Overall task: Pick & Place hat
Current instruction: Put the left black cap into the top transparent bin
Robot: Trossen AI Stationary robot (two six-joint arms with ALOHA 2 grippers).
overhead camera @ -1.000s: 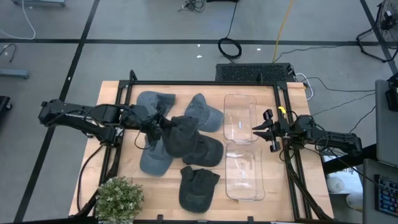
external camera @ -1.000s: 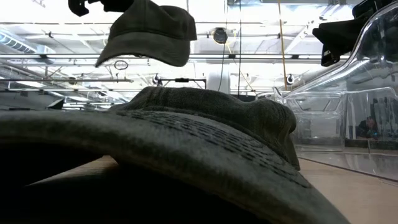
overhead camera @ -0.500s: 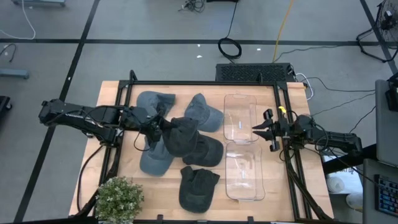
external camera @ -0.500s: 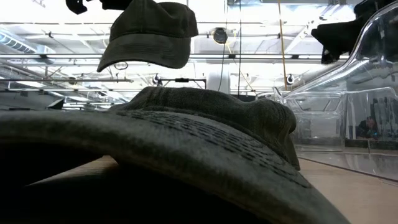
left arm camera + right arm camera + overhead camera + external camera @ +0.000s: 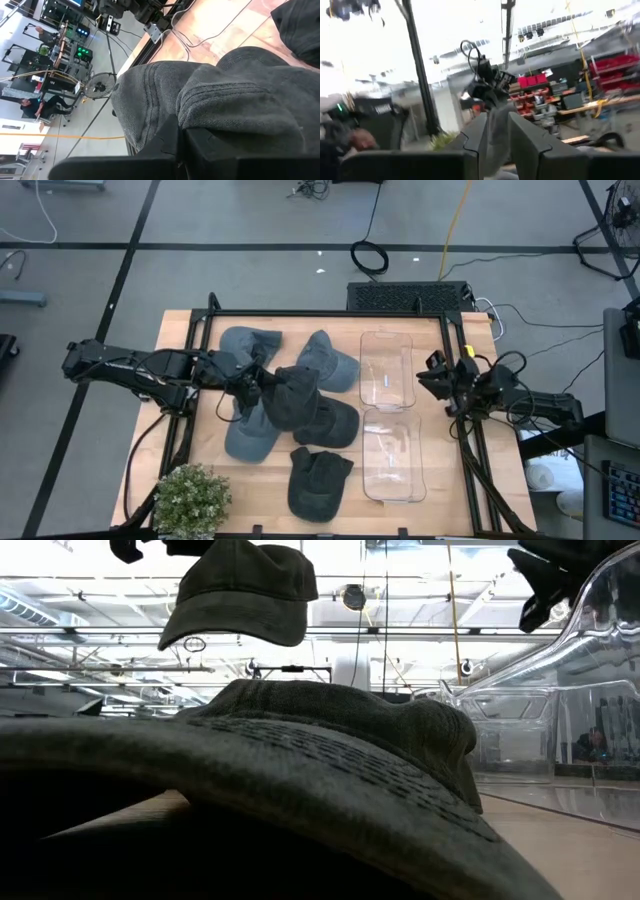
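Grey concrete floor surrounded the wooden worktop [image 5: 200, 330], which carried a heap of caps, two clear bins and a potted plant. At the heap, the left gripper [image 5: 248, 388] had its fingers [image 5: 170, 142] clamped tight on the fabric of a dark grey hat [image 5: 292, 395], which hung lifted above the other caps, as the low view showed [image 5: 240, 595]. Around that hat lay a blue-grey cap [image 5: 248, 345] nearest the arm, another blue-grey cap [image 5: 328, 360] toward the bins, and a dark cap [image 5: 318, 480] beside the potted plant [image 5: 190, 500]. Across the clear bins [image 5: 388, 370] from the heap, the right gripper [image 5: 432, 375] hung raised at the worktop's edge, its fingers [image 5: 520, 135] narrowly parted and holding nothing visible.
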